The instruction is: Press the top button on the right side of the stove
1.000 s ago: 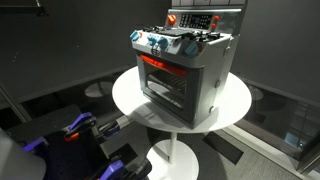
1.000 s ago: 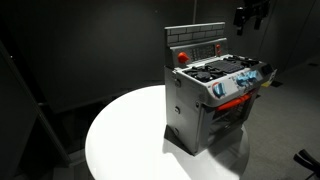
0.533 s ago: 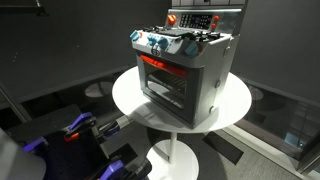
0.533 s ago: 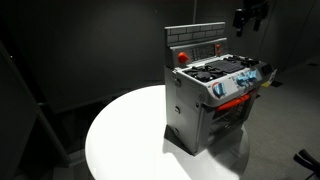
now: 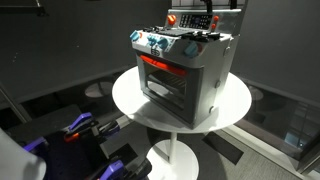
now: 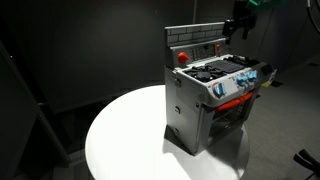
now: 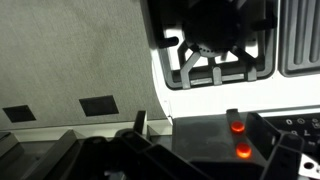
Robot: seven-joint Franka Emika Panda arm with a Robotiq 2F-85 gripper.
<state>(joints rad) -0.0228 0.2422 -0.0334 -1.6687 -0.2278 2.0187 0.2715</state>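
The silver-grey toy stove (image 5: 185, 70) stands on a round white table (image 5: 130, 100); it also shows in an exterior view (image 6: 215, 100). Its oven door handle is red and blue-white knobs line the front. My gripper (image 6: 240, 22) hangs just above the right end of the upright back panel, and shows at the top edge in an exterior view (image 5: 212, 9). In the wrist view the gripper (image 7: 205, 135) looks open and empty. Two small red-glowing buttons (image 7: 233, 127) on the dark panel lie between its fingers, with a black burner (image 7: 215, 40) beyond.
A large red knob (image 6: 181, 57) sits at the other end of the back panel. The table's white top (image 6: 130, 140) extends well beyond the stove. My mounting base with purple and red parts (image 5: 80, 130) stands low beside the table. The surroundings are dark.
My gripper has moved down and in toward the right end of the stove's back panel, and now enters the top of the view that did not show it before.
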